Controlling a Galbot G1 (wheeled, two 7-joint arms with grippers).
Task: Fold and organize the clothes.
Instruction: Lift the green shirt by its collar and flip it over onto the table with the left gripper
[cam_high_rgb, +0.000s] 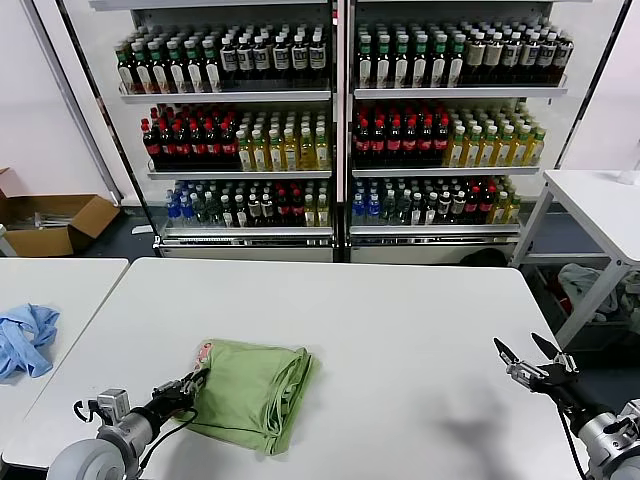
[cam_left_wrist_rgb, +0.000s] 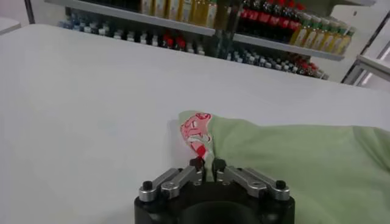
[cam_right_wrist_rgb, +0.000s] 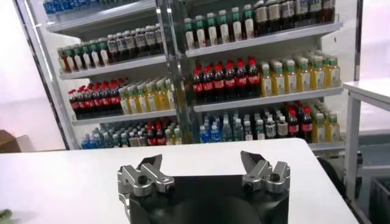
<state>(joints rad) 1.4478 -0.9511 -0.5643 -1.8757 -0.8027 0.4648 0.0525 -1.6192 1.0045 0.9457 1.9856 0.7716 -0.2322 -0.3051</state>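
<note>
- Blue cloth (cam_high_rgb: 24, 338): crumpled, on a separate white bench (cam_high_rgb: 60, 285) at the far left, close to that bench's right edge; well apart from the shirt.
- Cardboard box (cam_high_rgb: 45, 222): open, on the floor behind the left bench.
- Left gripper (cam_high_rgb: 190, 385): low over the main bench (cam_high_rgb: 400, 330) near its front left corner, at the shirt's left edge. In the left wrist view its fingers (cam_left_wrist_rgb: 196, 163) are drawn together, pinching a fold of the shirt's fabric just below the red-and-white print.
- Polo shirt (cam_high_rgb: 250, 390): light green, folded into a compact bundle, lying flat on the main bench toward the front edge, left of centre. Layered folds show along its right side. The red-and-white checkered print (cam_left_wrist_rgb: 196, 131) peeks out at the corner nearest the bench's left edge.
- Main bench: white top, bare from the shirt across to the right edge.
- Right gripper (cam_high_rgb: 530, 358): held above the front right corner of the main bench, well apart from the shirt. Its fingers (cam_right_wrist_rgb: 149, 167) stand wide apart, nothing between them.
- Drinks cooler (cam_high_rgb: 340, 130): glass-fronted, behind the main bench's far edge, at least four shelves of bottles with dark, red, yellow and blue contents.
- Second white bench (cam_high_rgb: 600, 200): beyond the main bench's far right corner.
</note>
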